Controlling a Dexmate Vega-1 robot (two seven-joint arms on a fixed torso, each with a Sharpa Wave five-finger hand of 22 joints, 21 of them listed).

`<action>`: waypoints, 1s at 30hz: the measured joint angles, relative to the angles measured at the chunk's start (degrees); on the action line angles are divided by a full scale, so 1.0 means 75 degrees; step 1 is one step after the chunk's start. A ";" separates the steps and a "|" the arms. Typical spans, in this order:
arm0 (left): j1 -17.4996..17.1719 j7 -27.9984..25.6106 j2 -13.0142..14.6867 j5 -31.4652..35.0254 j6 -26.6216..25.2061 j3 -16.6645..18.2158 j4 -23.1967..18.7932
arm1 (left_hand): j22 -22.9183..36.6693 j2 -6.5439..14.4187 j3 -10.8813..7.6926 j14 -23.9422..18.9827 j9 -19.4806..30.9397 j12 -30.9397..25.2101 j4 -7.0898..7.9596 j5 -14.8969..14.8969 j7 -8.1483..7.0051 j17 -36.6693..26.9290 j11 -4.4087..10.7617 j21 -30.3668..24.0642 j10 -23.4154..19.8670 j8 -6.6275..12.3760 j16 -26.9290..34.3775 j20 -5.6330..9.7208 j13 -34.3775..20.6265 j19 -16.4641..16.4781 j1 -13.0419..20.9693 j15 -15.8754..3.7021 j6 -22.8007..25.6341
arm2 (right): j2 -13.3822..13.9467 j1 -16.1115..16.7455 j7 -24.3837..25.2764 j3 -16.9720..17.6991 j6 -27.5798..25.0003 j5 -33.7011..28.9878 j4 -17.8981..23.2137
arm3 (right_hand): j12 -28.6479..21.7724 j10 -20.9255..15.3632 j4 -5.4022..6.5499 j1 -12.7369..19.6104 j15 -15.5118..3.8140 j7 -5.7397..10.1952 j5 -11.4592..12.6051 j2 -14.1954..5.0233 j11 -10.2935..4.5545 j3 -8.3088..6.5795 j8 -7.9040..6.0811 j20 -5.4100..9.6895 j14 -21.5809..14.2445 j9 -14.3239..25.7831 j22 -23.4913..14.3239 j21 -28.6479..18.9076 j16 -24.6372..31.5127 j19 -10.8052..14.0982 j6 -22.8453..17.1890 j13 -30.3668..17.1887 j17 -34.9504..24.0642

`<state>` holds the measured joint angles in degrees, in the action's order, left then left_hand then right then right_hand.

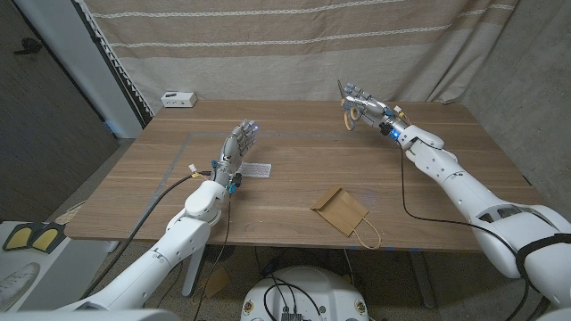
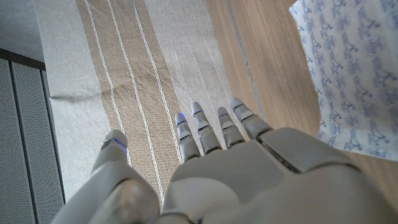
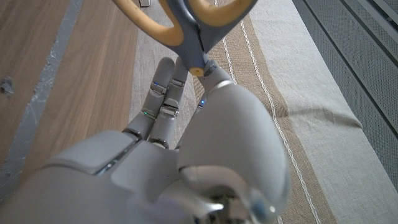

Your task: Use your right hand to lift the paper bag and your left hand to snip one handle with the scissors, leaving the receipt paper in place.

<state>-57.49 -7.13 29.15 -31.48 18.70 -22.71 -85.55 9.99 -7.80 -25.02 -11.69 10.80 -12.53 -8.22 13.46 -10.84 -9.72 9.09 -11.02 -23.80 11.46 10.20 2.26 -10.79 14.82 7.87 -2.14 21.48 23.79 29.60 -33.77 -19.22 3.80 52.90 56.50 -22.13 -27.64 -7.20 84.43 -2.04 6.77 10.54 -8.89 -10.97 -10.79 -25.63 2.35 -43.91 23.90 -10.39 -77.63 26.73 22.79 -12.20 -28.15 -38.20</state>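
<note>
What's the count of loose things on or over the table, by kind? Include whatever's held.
Paper bag: 1, lying near the front edge
Receipt paper: 1, beside the left hand
Scissors: 1, held up by the right hand
White box: 1, at the far left corner
Total: 4

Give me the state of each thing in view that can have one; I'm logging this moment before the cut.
Scissors: held up off the table in the right hand; blades open or shut, cannot tell.
Right hand: raised at the far side, gripping the scissors.
Left hand: fingers apart, holding nothing.
Paper bag: lying flat near the front edge, handle uncut.
Receipt paper: lying flat beside the left hand.
</note>
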 measured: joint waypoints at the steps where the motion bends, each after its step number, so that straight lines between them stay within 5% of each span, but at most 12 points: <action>1: 0.0008 0.0000 -0.0001 0.0001 -0.0019 -0.0005 -0.0002 | 0.0000 0.0000 0.0000 0.0000 0.0000 0.0000 0.0000 0.0000 0.0000 0.0000 0.0000 0.0000 0.0000 0.0000 0.0000 0.0000 0.0000 0.0000 0.0000 0.0000 0.0000 | -0.0022 0.0014 -0.0008 0.0037 -0.0098 0.0090 -0.0002 | 0.0000 -0.0021 0.0000 0.0000 0.0000 0.0014 0.0013 0.0000 -0.0021 0.0000 0.0000 0.0016 0.0000 0.0000 0.0000 -0.0003 0.0000 -0.0016 -0.0013 0.0003 0.0000; 30: 0.0043 -0.0002 -0.0077 -0.0010 -0.0088 -0.0069 -0.0061 | 0.0000 0.0000 0.0032 0.0000 0.0000 -0.0006 0.0032 0.0000 0.0046 0.0000 0.0006 0.0000 -0.0024 0.0000 0.0000 -0.0028 0.0000 0.0028 0.0000 0.0000 0.0046 | -0.0410 0.0429 0.0171 0.0645 -0.0971 0.1159 0.0183 | 0.0000 -0.0233 -0.0018 -0.0030 0.0001 0.0054 0.0006 0.0029 -0.0066 -0.0065 0.0028 0.0040 -0.0001 -0.0035 -0.0001 -0.0061 0.0027 -0.0203 -0.0244 0.0072 0.0000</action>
<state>-57.17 -7.15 28.56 -31.55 18.04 -23.23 -86.01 10.00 -7.80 -24.78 -11.69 10.80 -12.58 -7.98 13.46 -10.50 -9.72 9.14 -11.02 -23.98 11.46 10.20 2.05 -10.79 15.04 7.87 -2.14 21.82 20.72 32.82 -32.49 -14.38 -3.48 61.59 57.87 -22.13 -29.39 -7.34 84.21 -2.04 7.17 10.58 -8.67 -11.46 -11.27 -25.42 2.65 -43.91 23.63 -10.40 -78.09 26.93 21.26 -14.04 -27.61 -38.20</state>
